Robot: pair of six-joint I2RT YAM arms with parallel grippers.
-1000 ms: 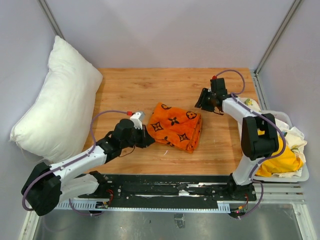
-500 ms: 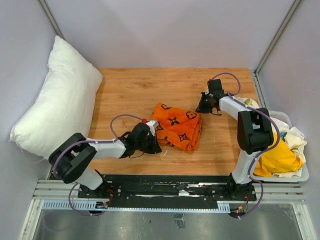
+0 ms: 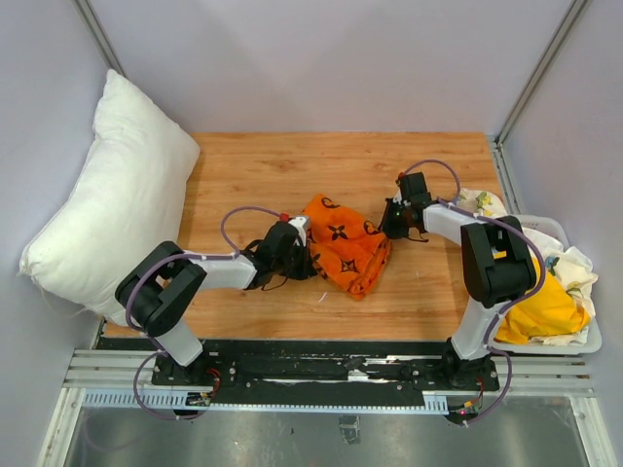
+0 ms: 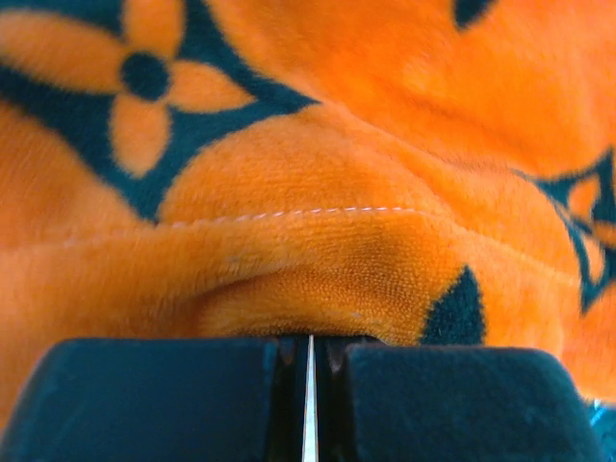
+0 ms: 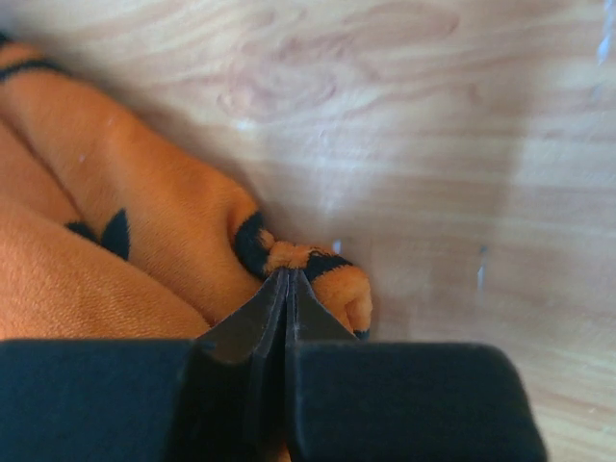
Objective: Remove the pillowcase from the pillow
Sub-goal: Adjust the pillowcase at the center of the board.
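Note:
The orange pillowcase (image 3: 346,243) with black motifs lies crumpled in the middle of the wooden table (image 3: 292,165), apart from the pillow. The plump white pillow (image 3: 117,214) leans against the left wall, bare. My left gripper (image 3: 304,255) is shut, its tips pressed into a fold at the pillowcase's left edge; in the left wrist view the pillowcase (image 4: 308,192) bulges over the left gripper (image 4: 310,339). My right gripper (image 3: 389,222) is at the cloth's far right corner. In the right wrist view the right gripper (image 5: 289,277) pinches a puckered bit of the pillowcase (image 5: 144,241).
A white basket (image 3: 580,342) at the table's right edge holds a yellow cloth (image 3: 545,306) and pale cloths. Grey walls and slanted metal posts close in the table on three sides. The arms' base rail (image 3: 341,375) runs along the near edge.
The right gripper came down toward the pillowcase's corner and closed on it. The left gripper pushed right into the cloth's left edge, bunching the pillowcase narrower.

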